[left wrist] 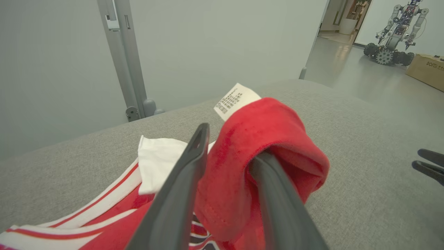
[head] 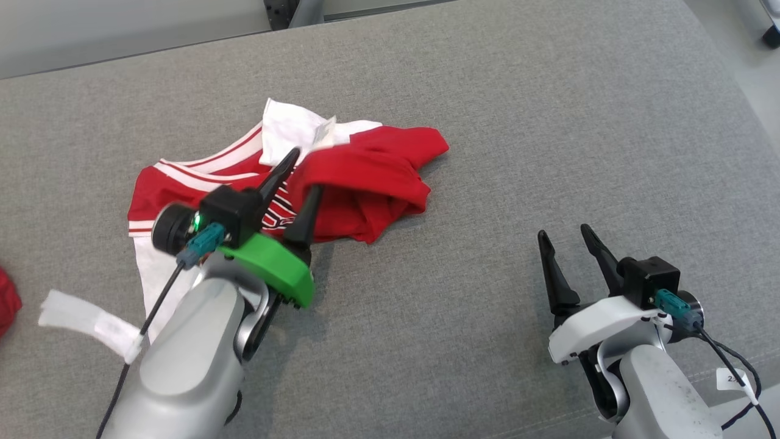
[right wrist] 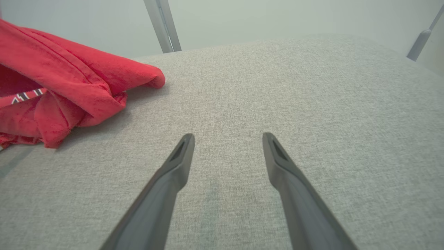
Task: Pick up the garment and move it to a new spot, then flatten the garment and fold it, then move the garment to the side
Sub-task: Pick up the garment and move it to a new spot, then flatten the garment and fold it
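Where the jersey (head: 365, 183) lies: crumpled on grey cushion (head: 518, 91).
Left gripper (head: 304, 172): jaws slightly parted, red fold over one finger.
Right gripper (head: 564, 233): jaws spread, empty.
Risk: hooked fold dragged if arm withdraws.

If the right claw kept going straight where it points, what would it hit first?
Probably just bare grey fabric surface: the right gripper points clear of the crumpled red-and-white garment to its left.

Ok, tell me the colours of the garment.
The garment is red with white panels and red-and-white striped trim, best seen in the head view.
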